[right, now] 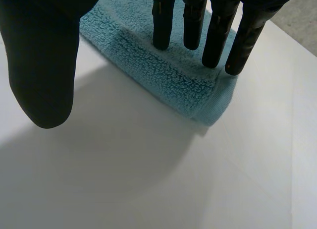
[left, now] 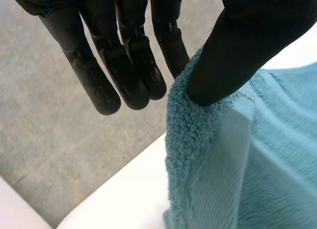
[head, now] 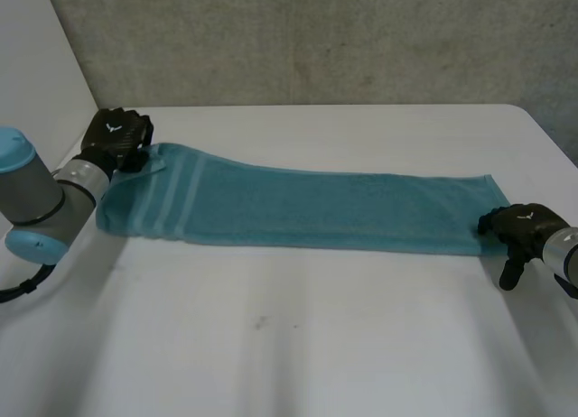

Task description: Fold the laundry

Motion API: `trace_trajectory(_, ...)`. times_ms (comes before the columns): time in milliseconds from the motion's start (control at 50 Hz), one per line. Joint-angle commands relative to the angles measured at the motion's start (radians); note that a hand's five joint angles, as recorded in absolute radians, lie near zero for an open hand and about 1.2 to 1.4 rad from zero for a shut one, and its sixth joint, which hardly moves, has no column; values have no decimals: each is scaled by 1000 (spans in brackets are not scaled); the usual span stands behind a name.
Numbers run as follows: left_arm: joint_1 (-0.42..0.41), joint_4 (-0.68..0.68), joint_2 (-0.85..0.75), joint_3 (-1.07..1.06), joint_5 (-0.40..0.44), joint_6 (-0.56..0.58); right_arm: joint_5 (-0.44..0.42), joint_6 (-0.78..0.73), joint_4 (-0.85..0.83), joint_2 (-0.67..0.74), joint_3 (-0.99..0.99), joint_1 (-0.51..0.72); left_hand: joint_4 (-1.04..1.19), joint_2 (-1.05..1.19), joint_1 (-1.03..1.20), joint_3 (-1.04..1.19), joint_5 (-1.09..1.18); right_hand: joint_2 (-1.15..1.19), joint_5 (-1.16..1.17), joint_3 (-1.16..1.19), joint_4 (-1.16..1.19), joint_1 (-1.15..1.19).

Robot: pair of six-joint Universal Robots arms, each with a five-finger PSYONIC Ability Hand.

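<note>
A teal towel (head: pixel 307 209) is laid lengthwise across the table (head: pixel 316 345). Pale stripes are seen near one end.

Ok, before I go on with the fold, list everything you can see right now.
towel: one, teal with paler stripes near one end, lying as a long strip across the table
table: one, white, under the towel
wall: one, grey, behind the table
left arm: one, grey with light-blue caps, beside the towel's striped end
right arm: one, grey, at the table's opposite side
left hand: one, black, pinching the far corner of the striped end between thumb and fingers
right hand: one, black, straight fingers resting on the plain end near a corner, thumb off the cloth
</note>
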Motion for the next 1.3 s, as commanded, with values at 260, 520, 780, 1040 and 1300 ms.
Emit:
trace_trajectory(260, 28, -3, -87, 17, -6, 210, 0, 0, 3, 3, 0, 1, -899, -904, -811, -897, -844, 59, 43, 42, 40, 78)
trace_trajectory(520, 15, 23, 74, -149, 17, 191, -1, 0, 3, -8, 8, 1, -723, -728, -635, -721, -668, 59, 43, 42, 40, 78)
trace_trajectory(780, 29, -60, -87, -18, 23, 305, -1, -2, 3, -2, 5, 1, -720, -725, -632, -718, -665, 56, 40, 39, 37, 75)
trace_trajectory(1040, 40, 55, -294, 364, -227, 309, 10, -2, 3, 0, 6, 3, -685, -690, -596, -683, -630, 56, 40, 39, 37, 75)
trace_trajectory(1300, 5, 82, 28, -122, -78, 296, 3, 2, 3, -18, 6, 3, -691, -696, -602, -689, -636, 76, 60, 60, 57, 96)
